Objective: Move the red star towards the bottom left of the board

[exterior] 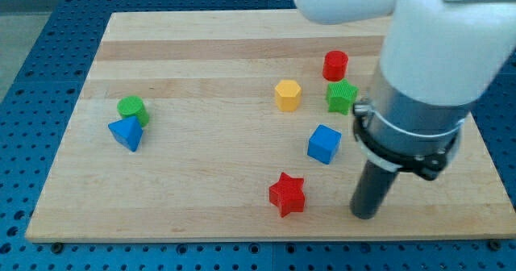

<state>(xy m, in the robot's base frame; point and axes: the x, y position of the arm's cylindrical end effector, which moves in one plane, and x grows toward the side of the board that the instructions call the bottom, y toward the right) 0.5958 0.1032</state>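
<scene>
The red star [287,194] lies on the wooden board [201,182], right of centre and near the view's bottom edge. My tip [365,215] rests on the board to the star's right, a little lower than it, with a clear gap between them. The rod rises into the arm's large white and grey body [427,69], which hides the board's right part.
A blue cube [324,143] sits just above the star. A yellow hexagonal block [287,95], a green block [342,97] and a red cylinder [335,64] lie further up. A green cylinder [131,108] touches a blue triangular block [126,132] at the left.
</scene>
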